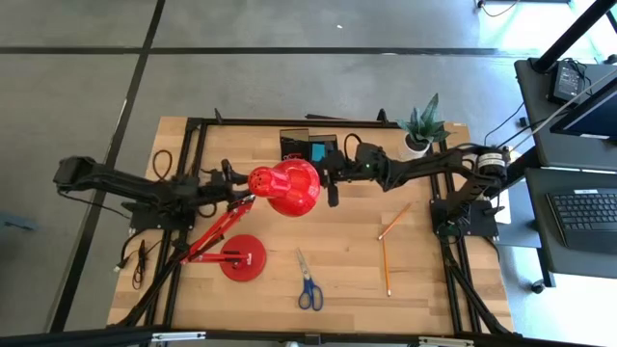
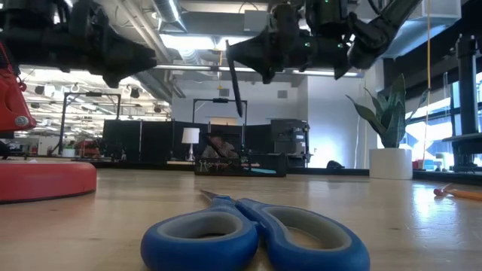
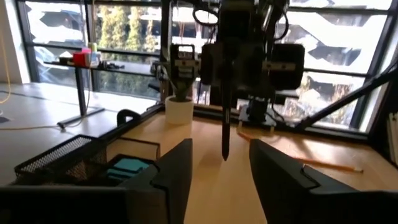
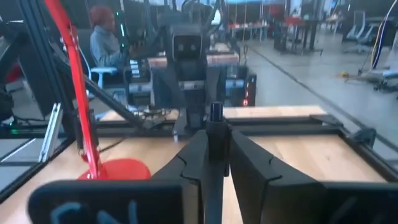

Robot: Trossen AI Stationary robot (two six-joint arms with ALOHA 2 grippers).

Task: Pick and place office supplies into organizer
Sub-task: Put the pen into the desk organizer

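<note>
While the right gripper (image 4: 214, 163) holds a black pen (image 2: 234, 79) clamped upright between its fingers, tip down, it hangs above the middle of the tabletop, toward the far edge and just short of the organizer (image 1: 310, 146). The left gripper (image 3: 221, 171) faces it from the left half of the tabletop with its jaws spread and nothing between them (the lamp (image 1: 286, 188) head hides at most its fingertips from above).

Status of the organizer: it stands at the far edge of the tabletop. A blue block (image 3: 127, 167) already lies in one compartment. What else it contains cannot be told.

Items not yet placed:
- The pen, held in the air and not over a compartment as far as the overhead view shows.
- The scissors (image 1: 308, 283), flat near the front edge, right of the lamp base (image 1: 242, 258).
- Two pencils (image 1: 388, 250), lying on the right half of the tabletop, the lower end of one near the upper end of the other.

Judgement: the task is in an early to middle stage. One item is stored, one is in transit, and three remain on the tabletop.
</note>
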